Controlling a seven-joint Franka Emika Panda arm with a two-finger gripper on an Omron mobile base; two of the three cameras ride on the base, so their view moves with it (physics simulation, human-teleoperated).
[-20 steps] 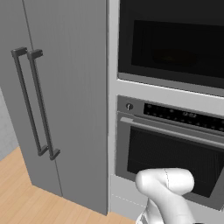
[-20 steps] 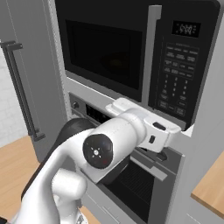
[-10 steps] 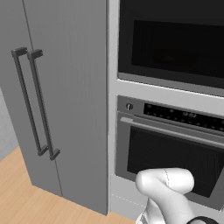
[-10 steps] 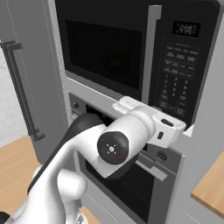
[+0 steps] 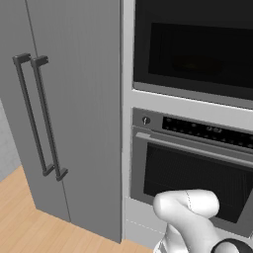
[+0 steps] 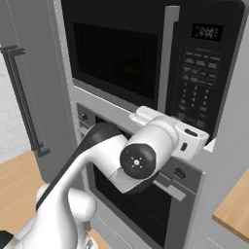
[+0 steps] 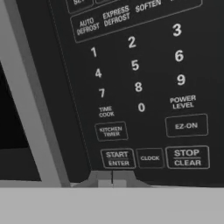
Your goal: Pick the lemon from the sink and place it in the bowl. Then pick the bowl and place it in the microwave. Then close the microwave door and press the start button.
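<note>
Hand view: my claw (image 7: 112,183) is clenched, tips together just under the START/ENTER button (image 7: 117,158) on the microwave (image 6: 146,53) keypad, CLOCK and STOP/CLEAR to its right. Left of me the microwave door (image 6: 116,53) is closed; what sits behind its dark glass I cannot tell. Below me is the oven (image 5: 195,173)

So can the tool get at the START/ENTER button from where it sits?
Probably yes. The shut tool sits right below the START/ENTER button on the microwave keypad, with nothing between them and the microwave door closed.
</note>
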